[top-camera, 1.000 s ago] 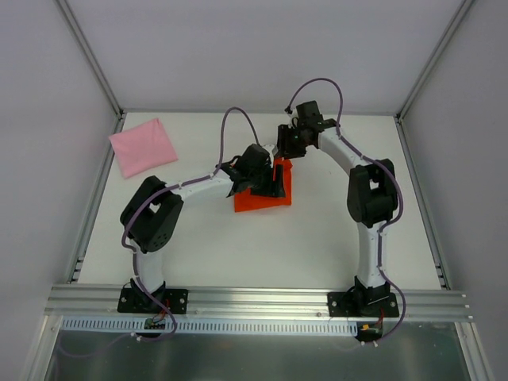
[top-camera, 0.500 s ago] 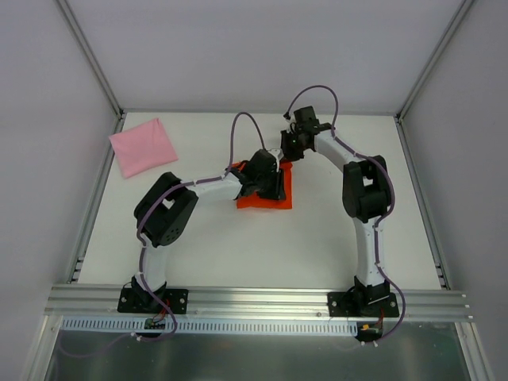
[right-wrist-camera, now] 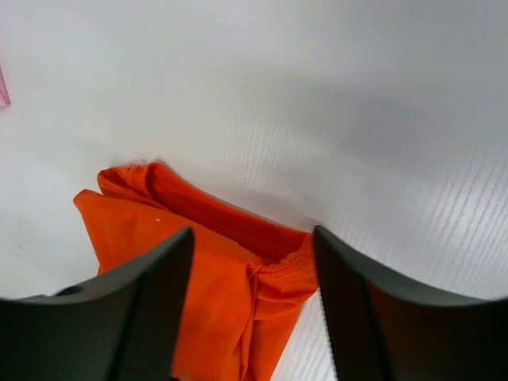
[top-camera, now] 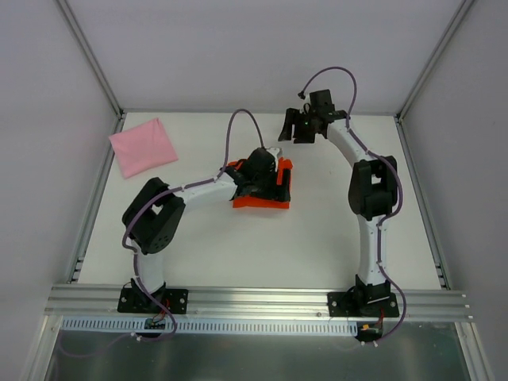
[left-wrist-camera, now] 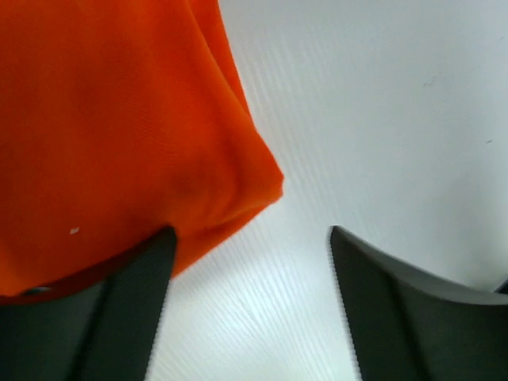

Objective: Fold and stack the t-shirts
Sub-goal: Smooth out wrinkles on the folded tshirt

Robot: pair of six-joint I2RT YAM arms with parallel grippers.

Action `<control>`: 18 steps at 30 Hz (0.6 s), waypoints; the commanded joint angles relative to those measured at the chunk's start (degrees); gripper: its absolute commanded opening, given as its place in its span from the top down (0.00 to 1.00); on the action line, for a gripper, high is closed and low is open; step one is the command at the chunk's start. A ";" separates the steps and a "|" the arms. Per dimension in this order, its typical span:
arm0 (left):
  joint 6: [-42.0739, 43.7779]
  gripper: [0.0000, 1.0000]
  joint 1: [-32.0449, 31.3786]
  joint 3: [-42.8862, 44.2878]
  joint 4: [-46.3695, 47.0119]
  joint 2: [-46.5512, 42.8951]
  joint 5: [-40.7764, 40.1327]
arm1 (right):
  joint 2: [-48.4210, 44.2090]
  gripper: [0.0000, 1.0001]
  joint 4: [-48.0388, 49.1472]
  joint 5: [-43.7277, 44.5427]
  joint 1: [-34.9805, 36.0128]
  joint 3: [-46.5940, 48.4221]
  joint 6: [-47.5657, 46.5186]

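Note:
The orange-red t-shirt [top-camera: 262, 202] lies folded into a small bundle at mid-table. My left gripper [top-camera: 275, 181] sits low over its right part. In the left wrist view that gripper [left-wrist-camera: 250, 232] is open, with bare table between the fingers, and a corner of the orange cloth [left-wrist-camera: 119, 135] lies ahead of the fingers. My right gripper [top-camera: 287, 125] hangs open above the table behind the bundle. In its own view the right gripper [right-wrist-camera: 252, 232] holds nothing, and the orange shirt [right-wrist-camera: 214, 278] lies below it. The pink t-shirt [top-camera: 143, 147] rests folded at the far left.
The white table [top-camera: 317, 230] is walled by grey panels left, right and behind. An aluminium rail [top-camera: 254, 300] runs along the near edge by the arm bases. A sliver of pink cloth [right-wrist-camera: 2, 87] shows at the left edge of the right wrist view.
Both grippers shut on the orange shirt and opened again. The right one let go of the raised edge and drew back up toward the far edge. The left one stayed over the bundle.

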 commanded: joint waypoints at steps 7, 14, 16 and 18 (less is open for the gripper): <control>-2.07 0.01 7.34 8.54 -15.55 -17.43 -6.92 | -15.65 0.08 -6.17 2.26 -0.26 -0.99 -5.35; -6.13 0.01 19.12 -1.11 -15.41 -19.46 -4.65 | -27.17 0.04 -2.48 5.32 -1.66 -19.09 -2.19; -7.45 0.01 21.24 -3.06 -12.85 -18.33 -2.70 | -29.20 0.04 -1.78 5.16 -2.28 -22.62 0.18; -8.16 0.01 22.56 -4.21 -10.48 -15.53 -0.78 | -32.28 0.03 -0.12 5.77 -2.98 -28.51 1.59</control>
